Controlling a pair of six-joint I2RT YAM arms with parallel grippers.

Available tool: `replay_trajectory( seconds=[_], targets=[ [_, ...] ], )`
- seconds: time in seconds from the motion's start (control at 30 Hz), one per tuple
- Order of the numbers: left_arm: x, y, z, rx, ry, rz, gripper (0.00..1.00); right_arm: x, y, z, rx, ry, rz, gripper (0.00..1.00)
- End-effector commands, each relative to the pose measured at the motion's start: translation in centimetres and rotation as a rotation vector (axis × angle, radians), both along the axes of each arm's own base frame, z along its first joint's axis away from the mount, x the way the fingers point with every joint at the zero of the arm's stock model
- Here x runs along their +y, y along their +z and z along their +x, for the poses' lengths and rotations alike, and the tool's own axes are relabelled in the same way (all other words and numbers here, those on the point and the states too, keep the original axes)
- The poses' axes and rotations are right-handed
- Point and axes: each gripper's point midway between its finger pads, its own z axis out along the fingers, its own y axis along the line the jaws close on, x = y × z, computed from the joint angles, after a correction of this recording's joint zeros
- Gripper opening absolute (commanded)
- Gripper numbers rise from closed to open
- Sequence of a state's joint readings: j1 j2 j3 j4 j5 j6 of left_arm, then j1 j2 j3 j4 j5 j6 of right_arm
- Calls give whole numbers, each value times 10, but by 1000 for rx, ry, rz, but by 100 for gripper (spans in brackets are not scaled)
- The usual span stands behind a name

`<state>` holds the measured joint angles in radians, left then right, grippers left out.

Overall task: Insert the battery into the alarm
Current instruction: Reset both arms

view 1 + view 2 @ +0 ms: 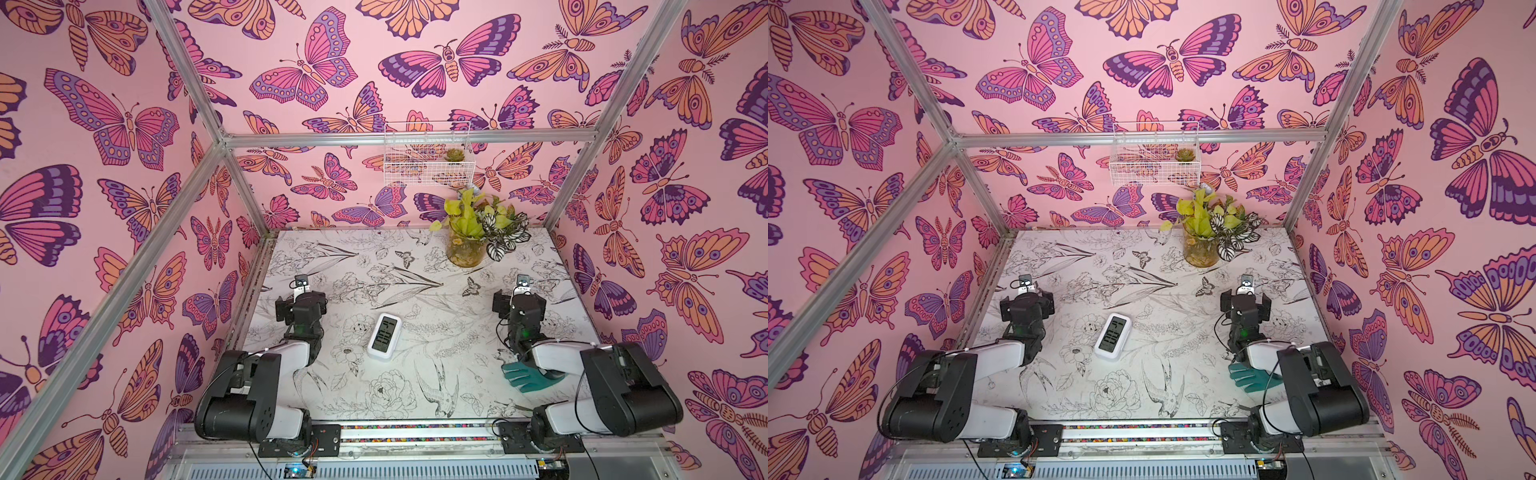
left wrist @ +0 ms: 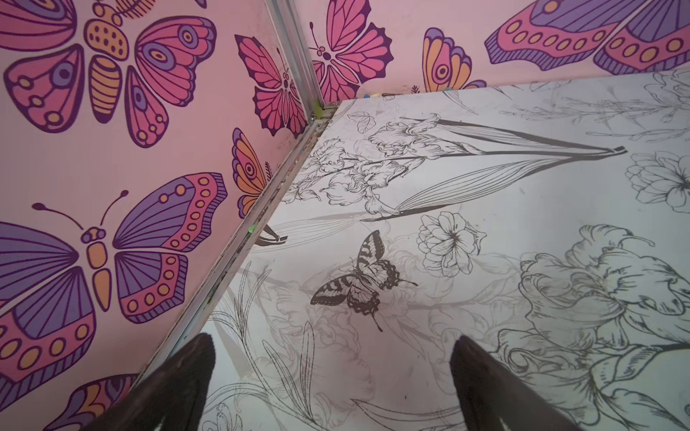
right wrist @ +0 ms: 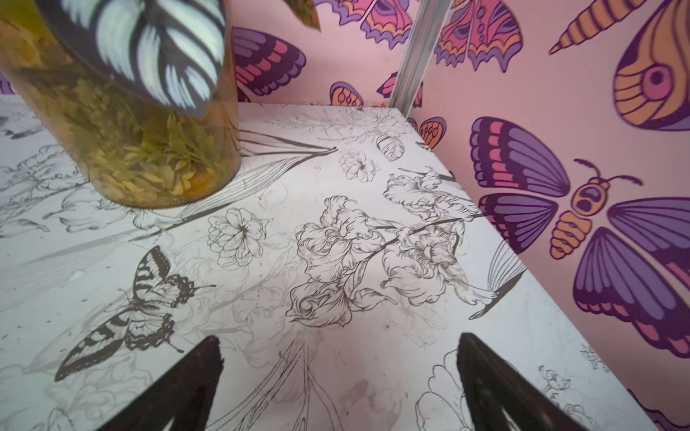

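The alarm (image 1: 384, 336) (image 1: 1112, 336), a white rounded clock with a grey screen, lies face up in the middle of the flower-print table (image 1: 365, 266), as both top views show. No battery shows in any view. My left gripper (image 1: 300, 308) (image 2: 332, 341) hovers to the alarm's left, near the left wall. It is open, with only bare table between its dark fingers (image 2: 194, 369). To the alarm's right, my right gripper (image 1: 519, 306) (image 3: 338, 343) is open too and holds nothing.
A teal rubber glove (image 1: 524, 376) (image 1: 1250, 377) lies partly under the right arm's forearm. A glass jar of leafy plants (image 1: 466, 248) (image 3: 130, 130) stands at the back right, close ahead of the right gripper. A white wire basket (image 1: 428, 156) hangs on the back wall.
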<state>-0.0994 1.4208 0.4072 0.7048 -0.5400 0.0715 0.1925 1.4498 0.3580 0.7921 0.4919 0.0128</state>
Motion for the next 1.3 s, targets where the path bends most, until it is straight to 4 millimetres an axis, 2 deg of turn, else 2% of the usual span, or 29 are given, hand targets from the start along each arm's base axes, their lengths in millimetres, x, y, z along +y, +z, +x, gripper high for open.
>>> replay_trajectory(
  seconds=[0.0,0.1,0.17,0.2,0.27,0.37,0.43,0.47,0.5,0.53,0.57,0.63,0.67,0.73,0.83,1.27],
  targets=[
    [-9,7,2,-34,-80,5,100,2,13,11,-37,47,24,99],
    [-15,9,-5,-59,-117,-27,100,-2,10,12,-42,63,64,99],
    [-28,16,-3,-88,-183,-80,100,-3,6,12,-47,75,91,99],
    [-34,4,-12,-71,-217,-109,100,-5,1,12,-38,78,105,99],
    [-47,8,-9,-139,-299,-130,100,-4,-2,17,-70,94,110,99],
    [-38,-12,2,-90,-234,-139,100,-4,-2,18,-40,92,113,99],
    [-39,-13,9,-93,-249,-143,100,-4,-4,18,-23,92,118,99],
    [-35,-26,4,-33,-239,-184,100,-5,-4,18,-28,92,119,99],
    [-32,-21,14,-46,-230,-206,100,-5,-4,18,-21,92,120,99],
    [-28,-25,18,-68,-222,-196,100,-4,-5,18,-17,93,122,99],
    [-28,-20,18,-83,-223,-188,100,-4,-5,18,-19,93,122,99],
    [-27,-27,17,-27,-214,-212,100,-5,-5,18,-17,91,124,99],
    [-27,-22,19,-81,-224,-190,100,-6,-5,18,-18,90,124,99],
    [-25,-24,17,-40,-205,-215,100,-5,-5,18,-18,92,125,99],
    [-24,-20,17,-86,-204,-185,100,-5,-4,18,-22,92,124,99],
    [-26,-23,17,-57,-204,-199,100,-5,-4,18,-19,92,124,99]
  ],
)
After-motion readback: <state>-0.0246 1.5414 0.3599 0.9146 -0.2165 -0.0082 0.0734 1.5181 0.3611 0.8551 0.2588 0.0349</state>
